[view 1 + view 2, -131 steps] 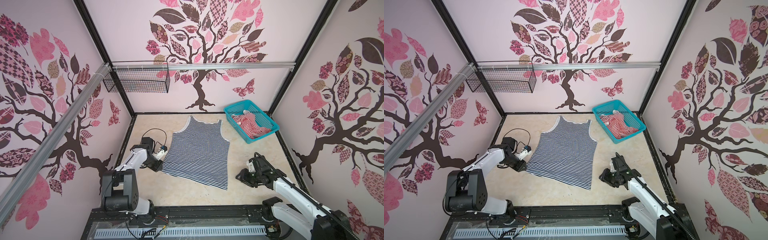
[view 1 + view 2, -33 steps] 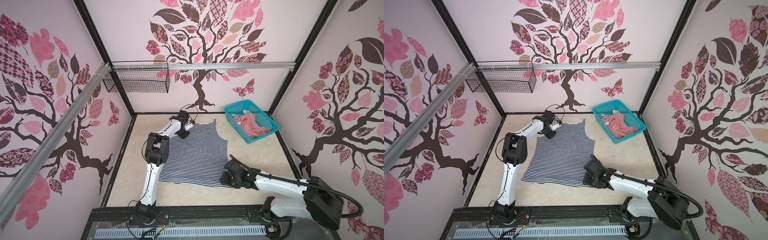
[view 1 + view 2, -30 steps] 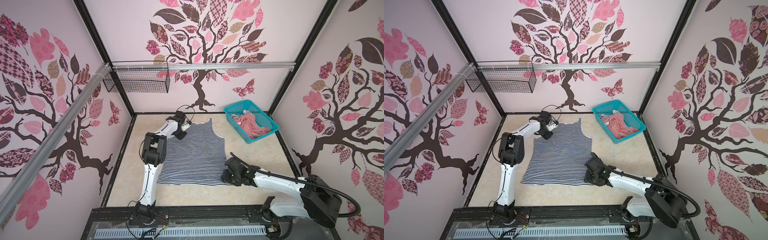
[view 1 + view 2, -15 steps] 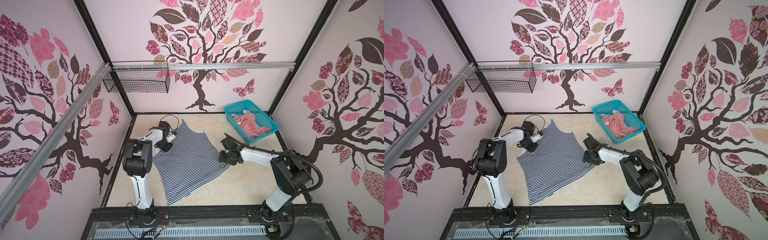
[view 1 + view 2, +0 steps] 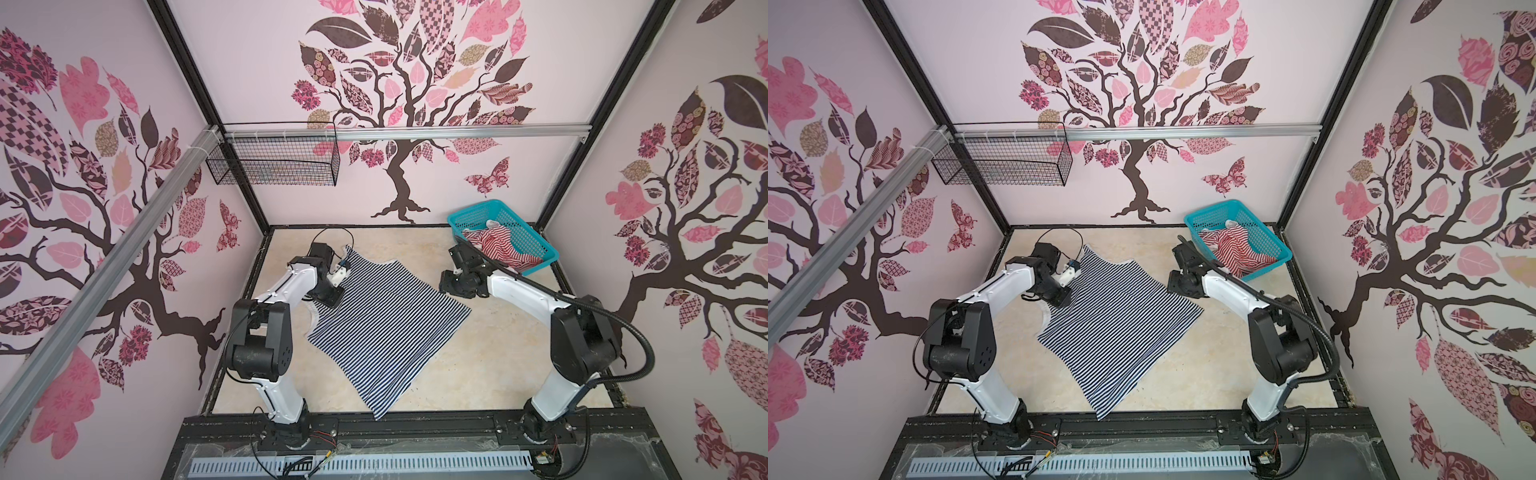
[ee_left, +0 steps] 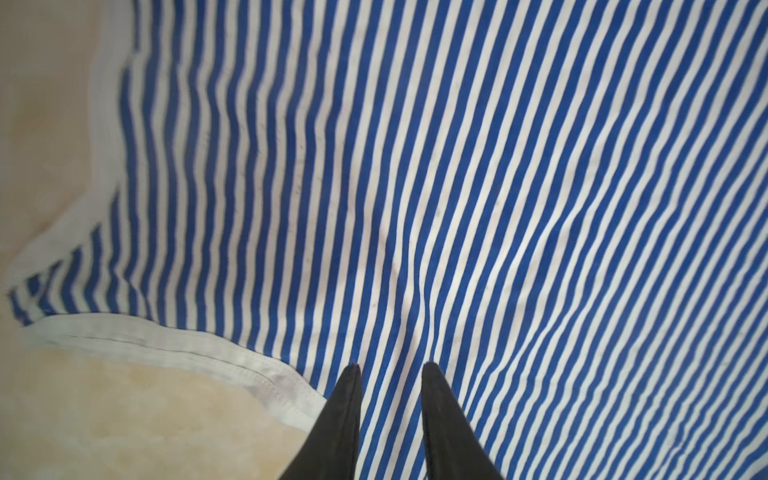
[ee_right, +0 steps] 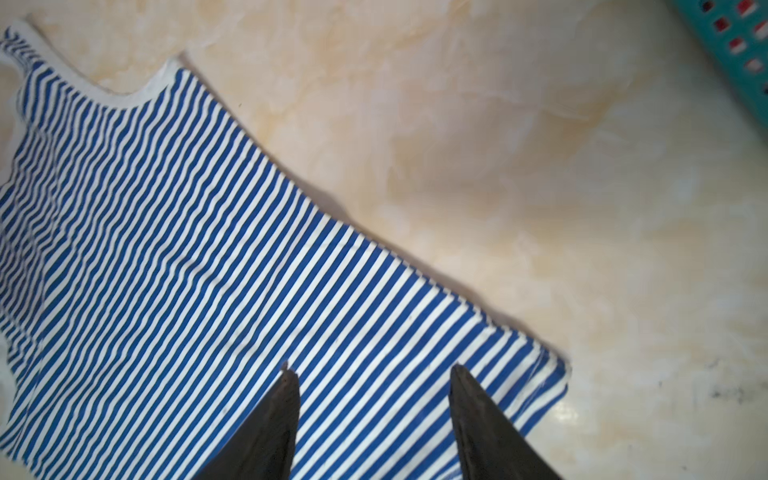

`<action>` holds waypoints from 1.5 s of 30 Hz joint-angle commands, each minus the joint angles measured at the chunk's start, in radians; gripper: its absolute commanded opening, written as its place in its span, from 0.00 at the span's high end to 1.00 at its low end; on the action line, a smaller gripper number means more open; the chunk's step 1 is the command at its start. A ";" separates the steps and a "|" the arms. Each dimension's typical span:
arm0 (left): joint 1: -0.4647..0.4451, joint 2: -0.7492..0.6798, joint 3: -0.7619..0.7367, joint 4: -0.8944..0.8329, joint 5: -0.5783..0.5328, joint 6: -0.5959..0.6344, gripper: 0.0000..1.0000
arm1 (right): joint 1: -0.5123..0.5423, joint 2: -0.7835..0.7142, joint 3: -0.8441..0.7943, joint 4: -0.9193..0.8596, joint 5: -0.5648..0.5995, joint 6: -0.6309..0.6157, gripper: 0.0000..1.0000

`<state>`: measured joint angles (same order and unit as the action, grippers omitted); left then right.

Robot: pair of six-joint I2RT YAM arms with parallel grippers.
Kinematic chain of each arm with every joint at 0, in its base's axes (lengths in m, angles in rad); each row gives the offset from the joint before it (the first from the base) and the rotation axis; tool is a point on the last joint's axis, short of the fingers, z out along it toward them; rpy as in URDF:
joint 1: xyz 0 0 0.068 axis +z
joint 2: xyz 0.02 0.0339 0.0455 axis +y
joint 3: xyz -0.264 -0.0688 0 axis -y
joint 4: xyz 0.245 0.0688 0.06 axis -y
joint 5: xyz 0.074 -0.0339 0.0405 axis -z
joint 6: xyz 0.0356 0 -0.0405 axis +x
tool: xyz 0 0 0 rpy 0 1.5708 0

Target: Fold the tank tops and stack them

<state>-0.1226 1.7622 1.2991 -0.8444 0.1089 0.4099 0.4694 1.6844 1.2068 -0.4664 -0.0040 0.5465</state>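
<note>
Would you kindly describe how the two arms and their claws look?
The left arm and right arm share white link shells and bulky black joint housings. A thin black cable loops loosely above the left wrist; a thick ribbed black hose trails along the right arm. The left claw and right claw each have two black fingers tapering to points.

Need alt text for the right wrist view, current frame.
The right gripper, its black fingers apart and holding nothing, is poised over a navy-and-white striped tank top that lies flat on the beige marbled table, close to one of the cloth's corners. A bit of the teal mesh basket shows at the frame's edge.
</note>
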 commanded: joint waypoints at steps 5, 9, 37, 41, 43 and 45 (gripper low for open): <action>-0.015 0.233 0.290 -0.023 0.035 -0.046 0.71 | 0.119 -0.057 -0.232 0.142 -0.097 0.145 0.39; -0.021 0.361 0.416 -0.051 0.017 -0.058 0.71 | 0.153 -0.068 -0.335 0.250 -0.119 0.210 0.39; -0.124 0.464 0.469 -0.078 -0.097 -0.187 0.71 | -0.155 0.435 0.394 -0.142 -0.041 -0.096 0.36; -0.129 0.447 0.465 -0.066 -0.132 -0.218 0.71 | -0.124 0.352 0.387 -0.153 -0.017 -0.078 0.35; -0.127 0.421 0.447 -0.037 -0.163 -0.227 0.71 | -0.103 0.276 0.314 -0.139 -0.010 -0.064 0.35; -0.124 0.386 0.427 -0.006 -0.170 -0.236 0.71 | -0.074 0.196 0.217 -0.104 -0.003 -0.046 0.35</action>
<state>-0.2546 2.2158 1.7458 -0.8921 -0.0307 0.2104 0.3561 1.9926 1.4883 -0.5346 -0.0284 0.4866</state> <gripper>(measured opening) 0.295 0.649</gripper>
